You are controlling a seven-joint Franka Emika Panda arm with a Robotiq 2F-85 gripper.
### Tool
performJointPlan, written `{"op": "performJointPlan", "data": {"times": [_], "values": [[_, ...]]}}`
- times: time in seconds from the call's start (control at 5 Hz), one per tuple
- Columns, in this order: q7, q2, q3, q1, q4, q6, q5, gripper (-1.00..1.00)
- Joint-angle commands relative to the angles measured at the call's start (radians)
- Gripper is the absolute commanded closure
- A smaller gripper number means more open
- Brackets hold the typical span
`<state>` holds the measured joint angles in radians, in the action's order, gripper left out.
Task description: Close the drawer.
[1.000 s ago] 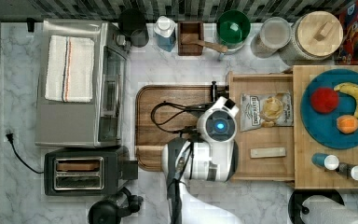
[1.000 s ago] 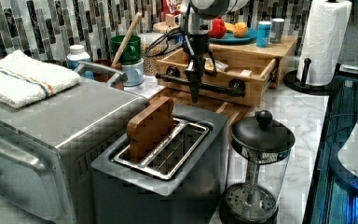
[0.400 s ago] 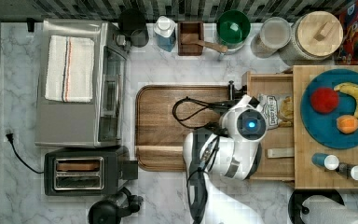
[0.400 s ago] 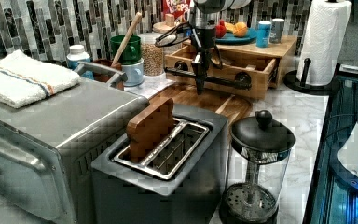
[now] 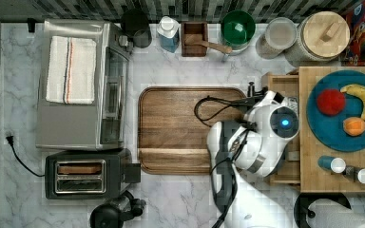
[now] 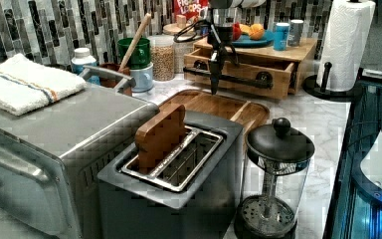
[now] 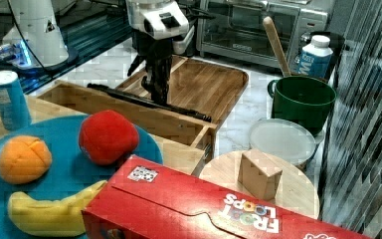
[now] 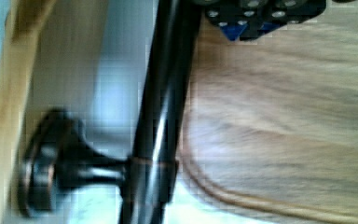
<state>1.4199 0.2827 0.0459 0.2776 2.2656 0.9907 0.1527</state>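
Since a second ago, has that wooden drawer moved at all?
Yes. The drawer has slid toward the top view's right, farther under the slab with the blue plate.

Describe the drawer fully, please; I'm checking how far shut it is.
The drawer is a shallow light-wood box under the slab bearing the blue plate. It is partly open, still sticking out a good way toward the dark cutting board. A black bar handle on round mounts runs along its front. The gripper hangs at the handle and touches it.
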Motion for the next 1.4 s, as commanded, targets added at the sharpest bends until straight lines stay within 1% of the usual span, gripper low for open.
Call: {"op": "performJointPlan", "data": {"times": [0.2,0.4,0.6,0.8,1.4], "values": [[0.165,0.074,0.121,0.169,-0.304,-0.077,-0.003,1.0],[0.157,0.073,0.144,0.186,-0.327,-0.086,-0.016,1.0],[0.124,0.072,0.156,0.187,-0.317,-0.035,-0.039,1.0],[0.12,0.073,0.148,0.194,-0.325,-0.064,-0.007,1.0],[0.119,0.073,0.149,0.193,-0.325,-0.064,-0.007,1.0]]}}
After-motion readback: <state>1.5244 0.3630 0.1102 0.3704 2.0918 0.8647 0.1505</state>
